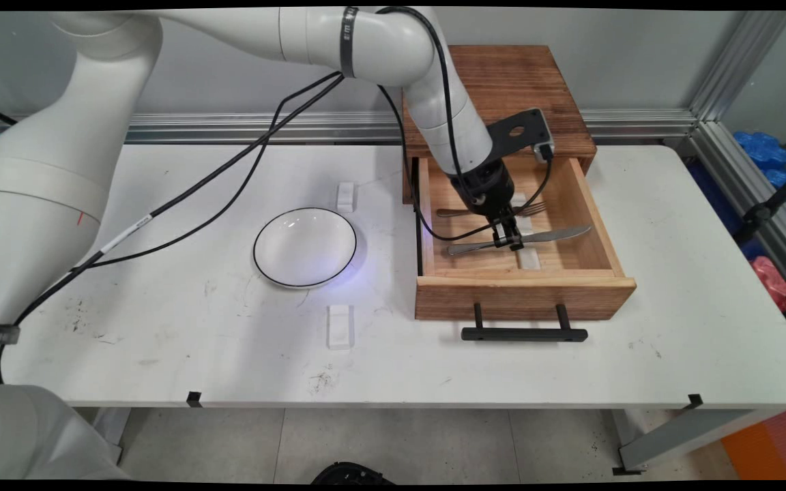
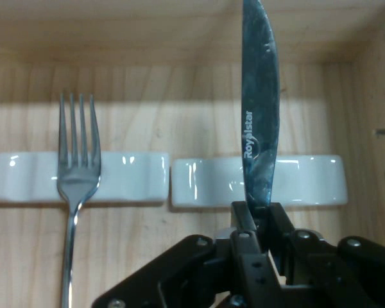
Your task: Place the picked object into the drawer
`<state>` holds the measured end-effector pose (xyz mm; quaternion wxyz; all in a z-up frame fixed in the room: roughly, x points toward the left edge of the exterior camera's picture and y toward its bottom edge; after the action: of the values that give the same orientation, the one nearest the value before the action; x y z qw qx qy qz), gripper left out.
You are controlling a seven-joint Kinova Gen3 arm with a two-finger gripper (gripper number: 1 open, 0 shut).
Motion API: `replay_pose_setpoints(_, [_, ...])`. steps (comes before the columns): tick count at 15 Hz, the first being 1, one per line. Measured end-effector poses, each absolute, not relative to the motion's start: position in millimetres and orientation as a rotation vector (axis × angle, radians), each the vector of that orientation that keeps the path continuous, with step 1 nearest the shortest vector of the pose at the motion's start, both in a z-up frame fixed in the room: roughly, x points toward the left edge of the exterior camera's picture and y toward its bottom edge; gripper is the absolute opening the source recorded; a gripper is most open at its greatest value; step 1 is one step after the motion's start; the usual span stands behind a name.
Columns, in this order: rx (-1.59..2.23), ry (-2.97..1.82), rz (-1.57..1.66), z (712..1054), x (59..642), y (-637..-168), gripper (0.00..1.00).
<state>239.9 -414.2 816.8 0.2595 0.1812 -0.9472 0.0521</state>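
gripping knife mid-drawer, claw closed

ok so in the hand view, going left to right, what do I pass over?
Left rest carrying the fork, then the right rest with the knife across it, the pincer shut on the knife, then the drawer wall.
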Motion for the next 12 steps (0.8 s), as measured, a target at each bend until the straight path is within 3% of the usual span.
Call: replay_pose_setpoints(12, [0.497, -2.6, 0.128, 816.3, 238.2, -410.4, 0.0])
